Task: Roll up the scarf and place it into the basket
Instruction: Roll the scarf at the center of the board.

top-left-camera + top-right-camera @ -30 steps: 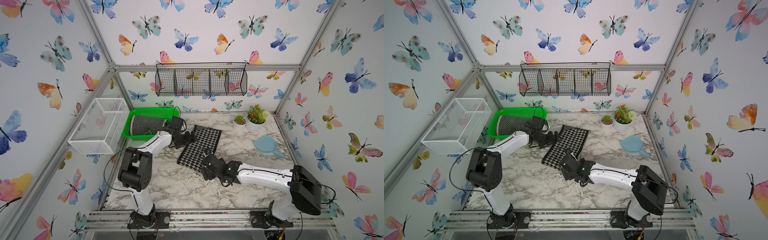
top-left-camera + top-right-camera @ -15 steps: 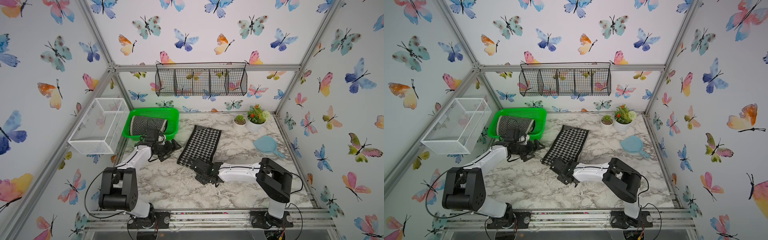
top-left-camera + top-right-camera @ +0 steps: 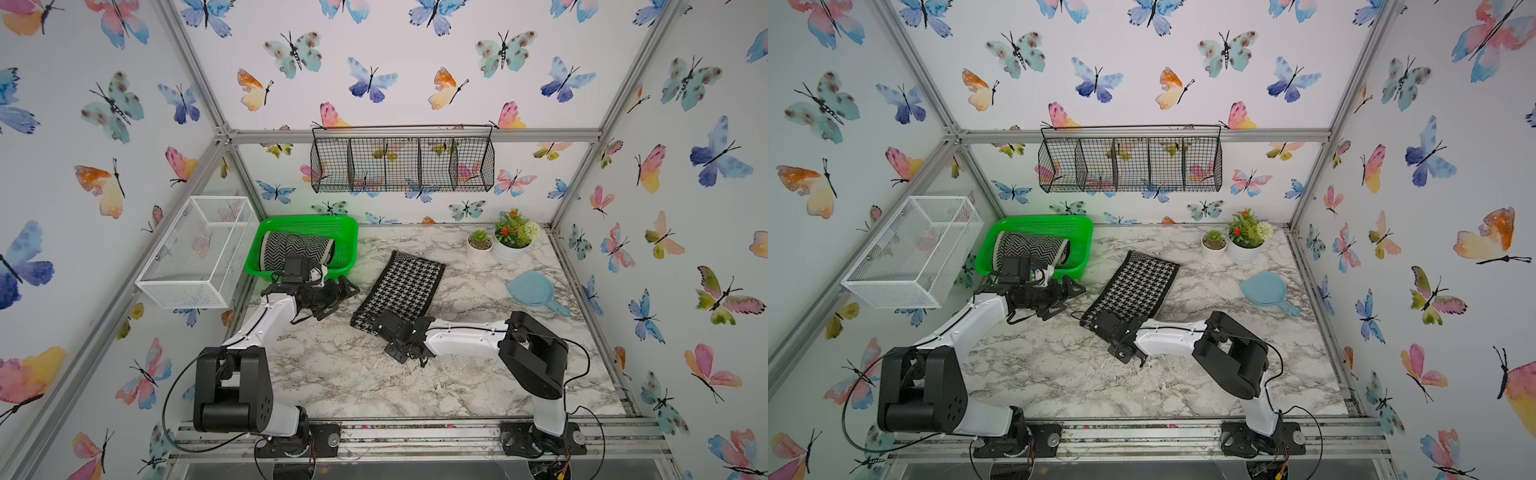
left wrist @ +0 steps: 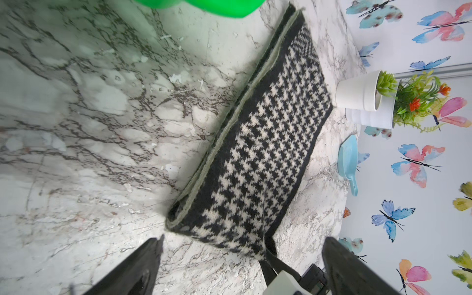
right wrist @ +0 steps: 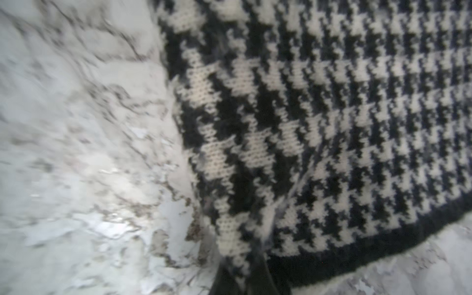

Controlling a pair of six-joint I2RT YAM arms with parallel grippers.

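The scarf [image 3: 409, 286] [image 3: 1138, 286] is a black-and-white houndstooth strip lying flat and folded on the marble table. My right gripper [image 3: 380, 323] [image 3: 1105, 322] is shut on its near end, and the right wrist view shows the knit [image 5: 332, 115] pinched between the gripper's [image 5: 242, 270] fingers. My left gripper [image 3: 347, 291] [image 3: 1073, 289] stands open just left of the scarf [image 4: 268, 143], holding nothing [image 4: 242, 242]. The green basket [image 3: 309, 224] [image 3: 1042, 222] sits at the back left behind the left gripper. A rolled zigzag cloth [image 3: 297, 251] lies inside it.
A white wire-mesh box [image 3: 199, 253] hangs on the left wall beside the basket. A black wire rack [image 3: 403, 160] hangs on the back wall. Two potted plants [image 3: 505, 241] and a blue scoop [image 3: 534, 291] stand at the back right.
My right gripper slid left to the scarf's near end and shut on it. My left gripper drew back from the scarf's left edge and stayed open.
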